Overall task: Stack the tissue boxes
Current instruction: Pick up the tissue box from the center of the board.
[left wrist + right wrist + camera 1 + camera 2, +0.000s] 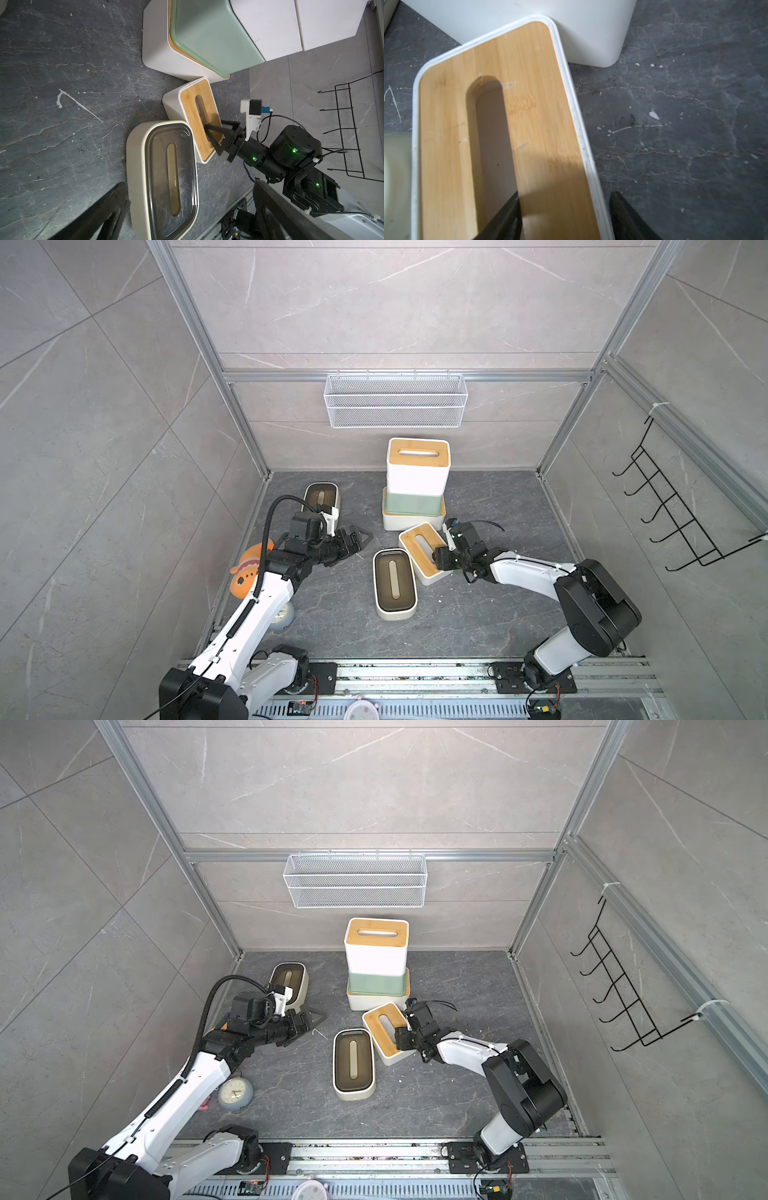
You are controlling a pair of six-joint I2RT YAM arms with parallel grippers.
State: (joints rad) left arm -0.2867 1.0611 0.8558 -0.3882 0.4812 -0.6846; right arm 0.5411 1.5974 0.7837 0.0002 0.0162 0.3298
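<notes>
A loose white tissue box with a bamboo lid (419,547) lies at an angle on the dark floor. My right gripper (565,194) straddles it: one finger is down in the lid's slot and the other is beside the long side, with a thin gap still showing at the rim. Touching it is a cream box with a dark brown lid (394,584). My left gripper (359,541) hangs wide open and empty to the left of both. At the back is a stack (415,489): a bamboo-lidded white box at the bottom, a sage green box on it, and a bamboo-lidded white box on top. Another cream box (322,497) sits behind my left wrist.
An orange plush toy (249,568) and a round clock (235,1094) lie by my left arm. A white wire mesh basket (395,400) hangs on the back wall and a black hook rack (681,506) on the right wall. The metal base rail (415,672) runs along the front.
</notes>
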